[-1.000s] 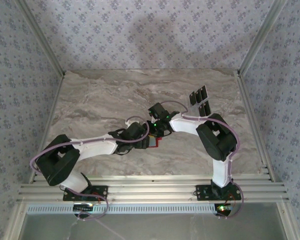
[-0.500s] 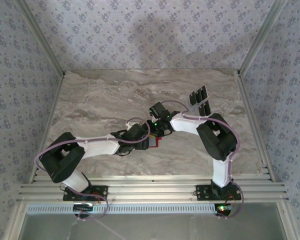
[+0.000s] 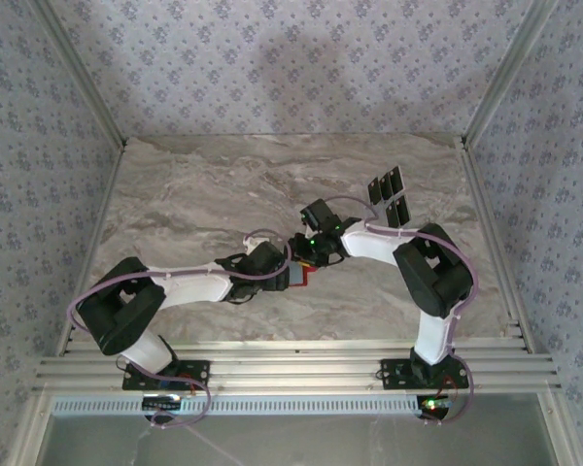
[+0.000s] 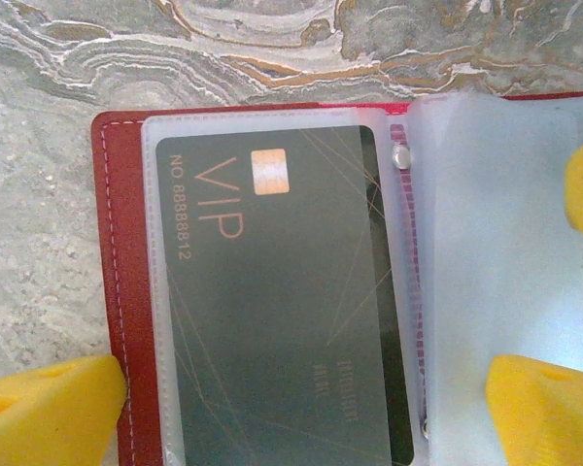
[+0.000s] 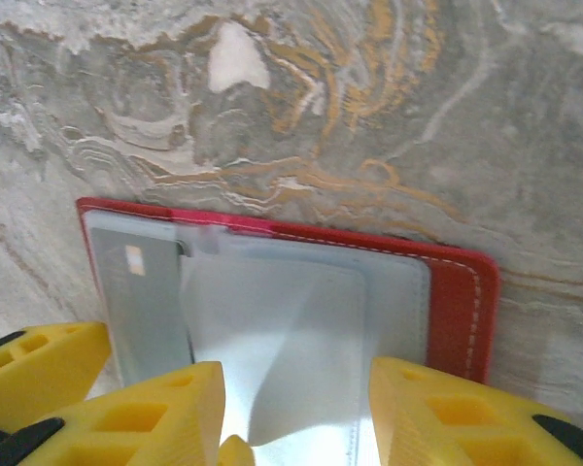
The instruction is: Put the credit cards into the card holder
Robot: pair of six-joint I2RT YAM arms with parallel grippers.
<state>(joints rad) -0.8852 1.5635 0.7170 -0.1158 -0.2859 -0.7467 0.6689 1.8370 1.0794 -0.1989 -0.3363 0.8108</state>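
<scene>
Near-centre of the table [image 3: 175, 194] I'm seeing the card holder [image 4: 126, 243] lying open and flat, red cover down. One card [image 4: 272, 291], marked VIP, is already sitting in its left clear pocket. L gripper [image 4: 301, 398] is hanging right over it w/ jaws spread wide, one finger at the holder's outer red edge and the other over the loose sleeves, gripping nothing. R gripper [image 5: 296, 379] is facing the holder from the far side, jaws approx half apart. A clear sleeve [image 5: 272, 320] is rising between them, not pinched as far as I can tell. Further out, toward the table's far right corner, the other credit cards [image 3: 389, 194] are lying in a small cluster, long axes running near to far, far ends tilted slightly left, well apart from the holder. I'm judging R arm the nearer one for the next pick, reaching far-right, away from the holder.
</scene>
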